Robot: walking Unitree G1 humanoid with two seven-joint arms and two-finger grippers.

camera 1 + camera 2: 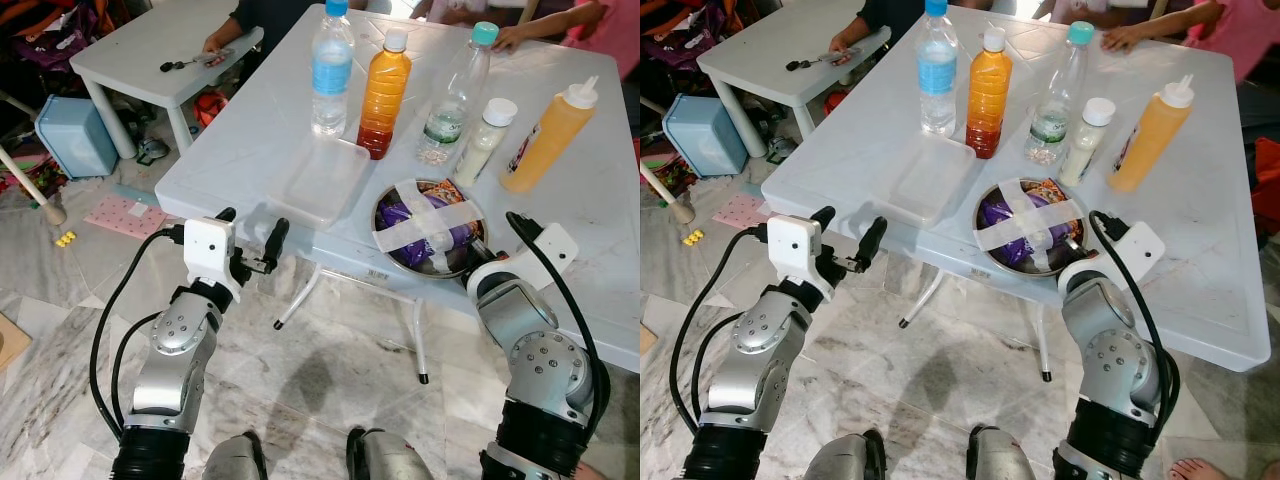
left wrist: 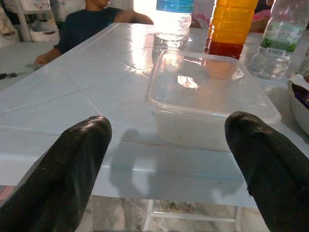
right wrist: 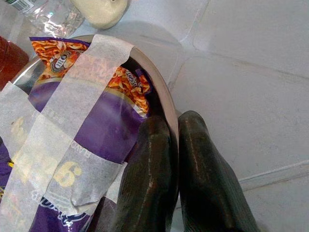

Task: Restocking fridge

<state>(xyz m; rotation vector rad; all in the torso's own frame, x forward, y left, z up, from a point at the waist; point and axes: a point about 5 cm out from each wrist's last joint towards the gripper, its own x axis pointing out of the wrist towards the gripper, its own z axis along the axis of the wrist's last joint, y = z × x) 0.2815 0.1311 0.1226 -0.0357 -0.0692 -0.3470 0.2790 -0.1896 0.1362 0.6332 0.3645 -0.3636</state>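
Observation:
On the white table (image 1: pixel 250 130), a metal bowl (image 1: pixel 379 214) holds purple and orange snack packets under crossed white tape. My right gripper (image 3: pixel 175 124) is shut on the bowl's rim (image 3: pixel 161 82), with one finger inside and one outside. My left gripper (image 1: pixel 254 226) is open at the table's front edge, level with a clear lidded plastic container (image 2: pixel 212 92) and a short way from it. Behind stand a blue-label water bottle (image 1: pixel 331 70), an orange juice bottle (image 1: pixel 384 95), a teal-capped clear bottle (image 1: pixel 455 95), a small white bottle (image 1: pixel 485 140) and a yellow squeeze bottle (image 1: pixel 550 140).
A low white side table (image 1: pixel 150 45) stands at the back left, with a blue bin (image 1: pixel 75 135) and clutter on the marble floor beside it. People sit at the far side; one hand (image 1: pixel 215 42) rests on the side table, another hand (image 1: pixel 510 38) on the main table.

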